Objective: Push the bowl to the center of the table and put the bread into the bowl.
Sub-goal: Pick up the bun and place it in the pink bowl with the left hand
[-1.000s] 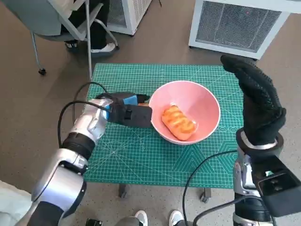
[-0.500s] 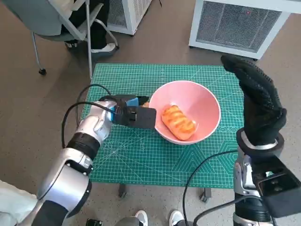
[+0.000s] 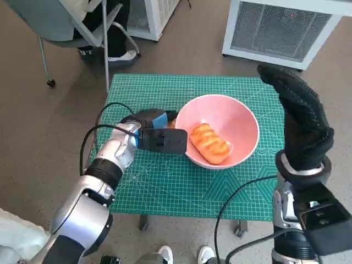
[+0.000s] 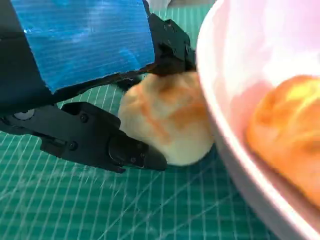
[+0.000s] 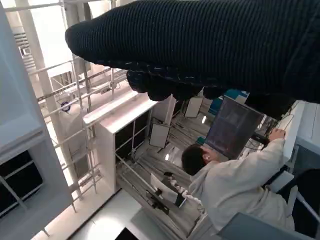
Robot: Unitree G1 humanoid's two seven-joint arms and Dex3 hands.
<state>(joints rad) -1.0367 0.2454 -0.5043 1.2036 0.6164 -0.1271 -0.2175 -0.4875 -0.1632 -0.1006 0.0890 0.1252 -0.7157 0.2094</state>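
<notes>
Covering the table, a green cutting mat (image 3: 165, 181); left hand (image 3: 159, 137) grips bread (image 4: 165, 120), right hand (image 3: 300, 118) spread.

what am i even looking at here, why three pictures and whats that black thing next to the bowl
It is a humanoid robot at a small table covered by a green cutting mat. One picture looks down from its head; the other two come from cameras behind each hand. The black thing with blue tape is its left hand, holding a pale bread roll against the outside of the pink bowl. Another glazed bread already lies in the bowl. The gloved right hand is raised, holding nothing; its camera shows only the room and a seated person.
</notes>
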